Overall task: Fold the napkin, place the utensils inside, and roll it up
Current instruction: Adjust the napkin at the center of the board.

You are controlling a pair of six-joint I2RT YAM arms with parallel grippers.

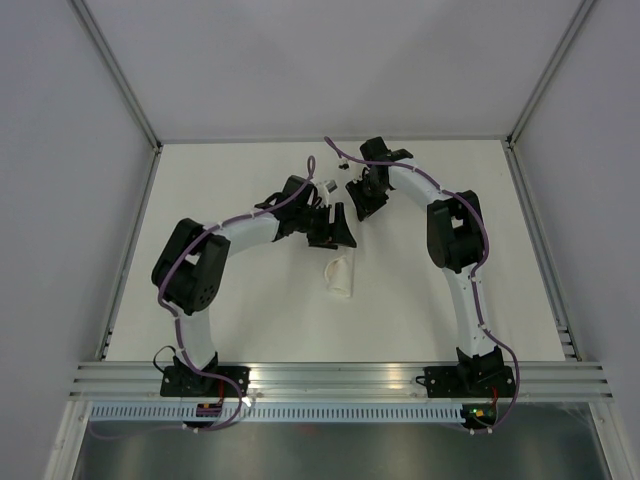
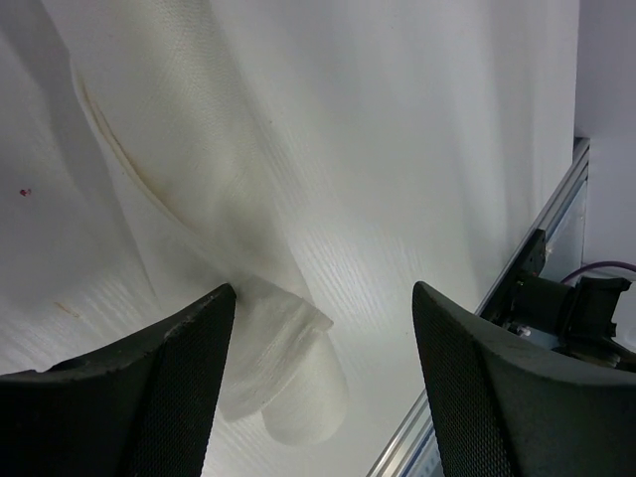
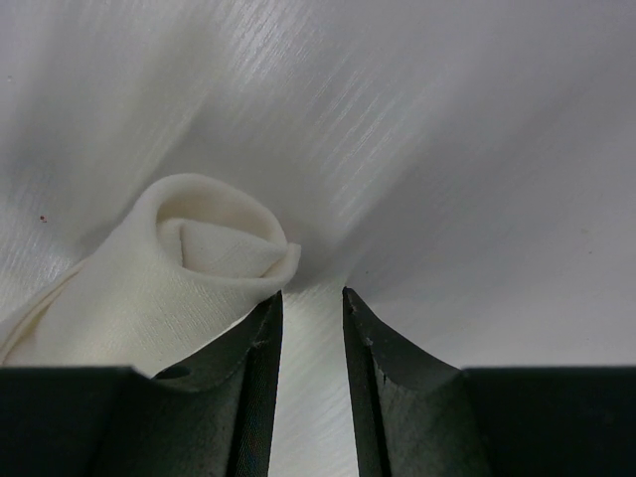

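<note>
The napkin [image 1: 341,277] is a rolled white cloth tube on the white table, at mid-table. In the left wrist view the roll [image 2: 199,149] runs from top left down to an open end between my fingers, close to the left finger [image 2: 149,388]. My left gripper [image 1: 333,232] [image 2: 323,288] is wide open over the roll and holds nothing. In the right wrist view the roll's spiral end [image 3: 199,263] lies just left of my right gripper [image 1: 362,203] [image 3: 311,293]. Its jaws stand a narrow gap apart with bare table between them. No utensils show.
The table's aluminium frame rail [image 1: 340,375] runs along the near edge, with both arm bases on it. It also shows in the left wrist view [image 2: 556,219]. A small dark bit [image 1: 310,164] near the far edge is part of my right arm. Grey walls enclose the table.
</note>
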